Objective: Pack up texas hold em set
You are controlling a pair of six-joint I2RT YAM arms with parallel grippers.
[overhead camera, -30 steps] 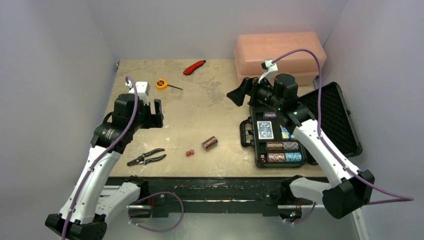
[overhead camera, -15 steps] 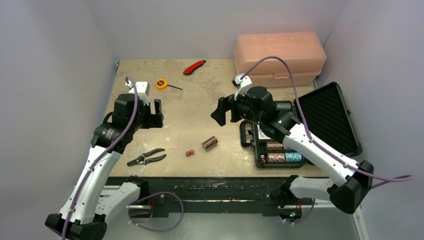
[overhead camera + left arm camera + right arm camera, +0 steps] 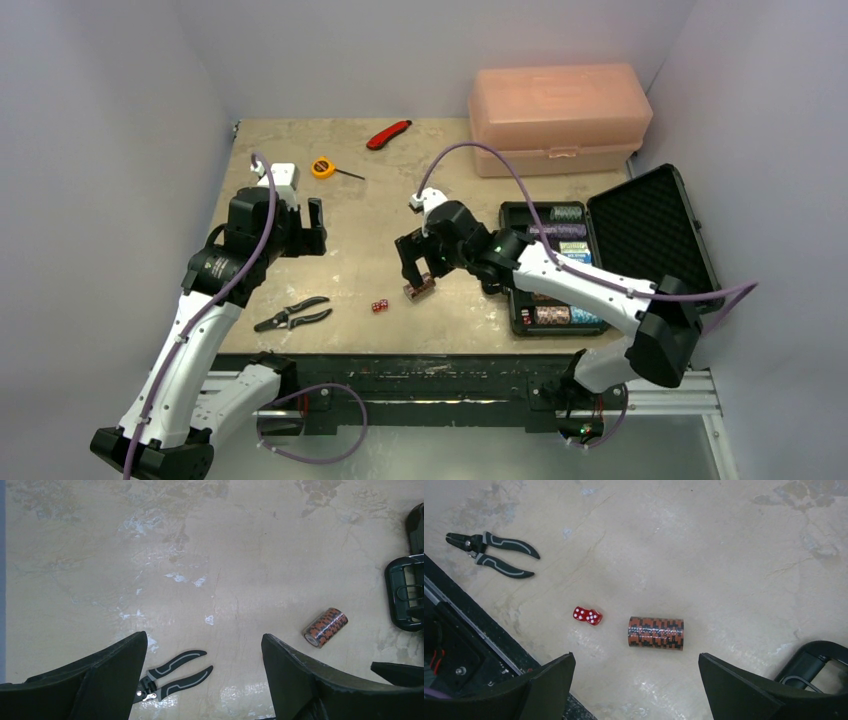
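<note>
1. Pliers, black handles with grey trim, flat on the table near its front edge, left of centre.
2. Dice, two, red with white pips, touching each other, just left of item 3.
3. Chip roll, orange and black, on its side on the bare table, outside the case. The right gripper hangs directly over it, its fingers spread wide to either side and not touching it.
4. Case, black, at the right of the table. It lies open with the foam-lined lid folded out to the right. Stored chip rolls, brown and blue, sit in the near compartments and more at the far end. Print on the contents is too small to read. The carry handle faces item 3.
5. Left gripper, raised over the left side of the table, fingers apart and holding nothing.
6. Tape measure, yellow, far left.
7. Utility knife, red, near the back edge.
8. Pink box, translucent, lid down, back right, behind the case.
</note>
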